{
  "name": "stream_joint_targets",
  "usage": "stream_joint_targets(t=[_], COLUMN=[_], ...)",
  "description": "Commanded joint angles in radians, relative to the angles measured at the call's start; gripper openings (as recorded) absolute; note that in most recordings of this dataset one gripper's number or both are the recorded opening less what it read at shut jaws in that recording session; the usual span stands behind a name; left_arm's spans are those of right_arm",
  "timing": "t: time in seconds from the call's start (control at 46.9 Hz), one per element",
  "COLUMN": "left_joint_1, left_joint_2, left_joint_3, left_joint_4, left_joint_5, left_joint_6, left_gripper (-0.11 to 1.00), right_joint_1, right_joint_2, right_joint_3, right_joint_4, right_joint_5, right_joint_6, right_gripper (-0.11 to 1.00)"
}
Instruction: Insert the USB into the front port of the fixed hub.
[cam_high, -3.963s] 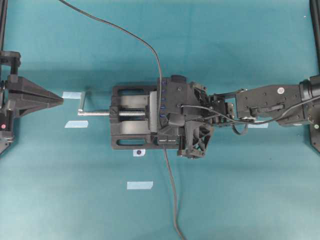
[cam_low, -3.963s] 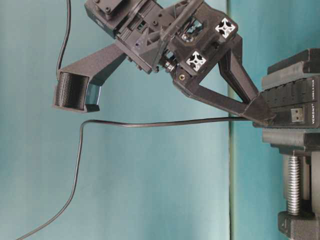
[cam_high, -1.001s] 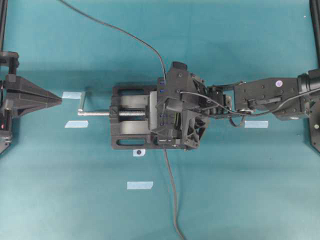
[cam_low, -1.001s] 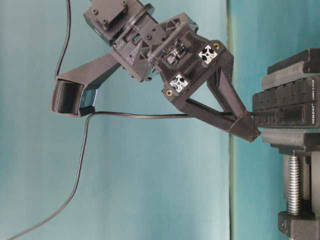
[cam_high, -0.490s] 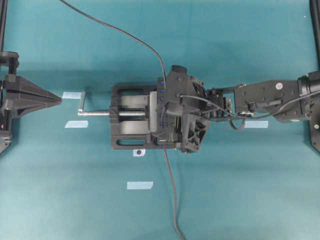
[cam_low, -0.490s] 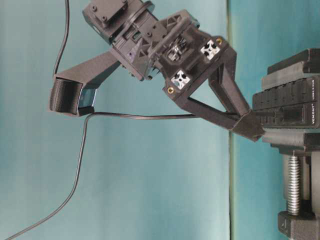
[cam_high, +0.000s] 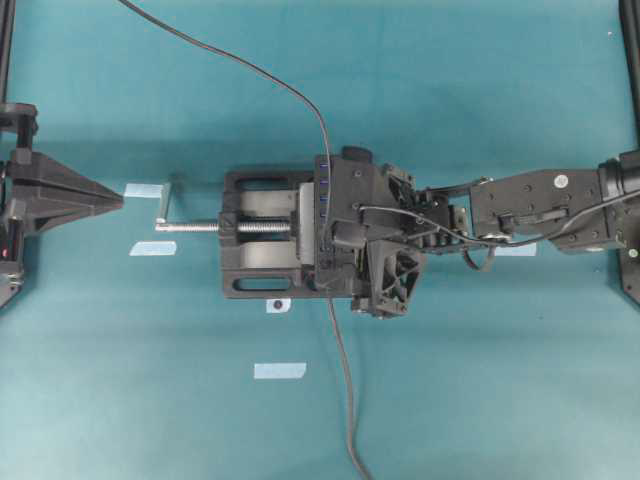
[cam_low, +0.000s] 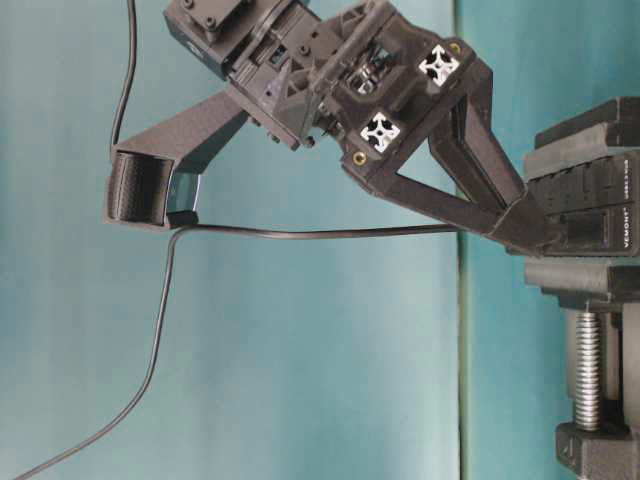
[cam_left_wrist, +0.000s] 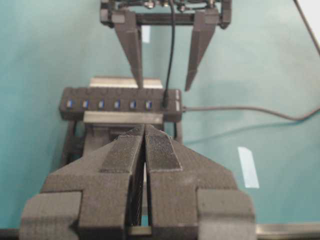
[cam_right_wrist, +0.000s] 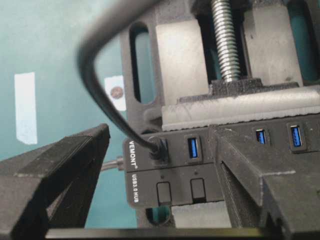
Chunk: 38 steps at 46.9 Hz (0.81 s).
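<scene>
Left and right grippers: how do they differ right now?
The left gripper is shut, pads together; the right gripper stands wide open. The left hangs back from the vise; the right straddles the plugged-in USB at the fixed hub. Neither holds anything; both are black.

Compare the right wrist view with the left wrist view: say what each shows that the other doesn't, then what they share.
Only the right wrist view shows the VEMONT lettering on the hub's end and the vise screw. Only the left wrist view shows the shut left claw and the whole row of blue ports. Both show the fixed hub, the USB seated in its end port, and the open right claw straddling it.
</scene>
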Motion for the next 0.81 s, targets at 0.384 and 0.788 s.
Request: stream_joint_targets(t=[0.384, 0.788], left_joint_1=[0.002, 0.003], left_joint_2=[0.005, 0.003], left_joint_3=[-0.015, -0.014], left_joint_4=[0.003, 0.003], left_joint_5=[-0.011, -0.011], left_joint_6=[-0.003, -0.003], left_gripper=[0.00, 0.00], right_joint_1=[0.008, 0.025], right_joint_2=[-0.063, -0.071], right_joint_3=[-0.008, 0.006], right_joint_4=[0.002, 0.002], right_joint_5=[0.067, 0.071], right_joint_6=[0.005, 0.005], right_gripper=[0.83, 0.83])
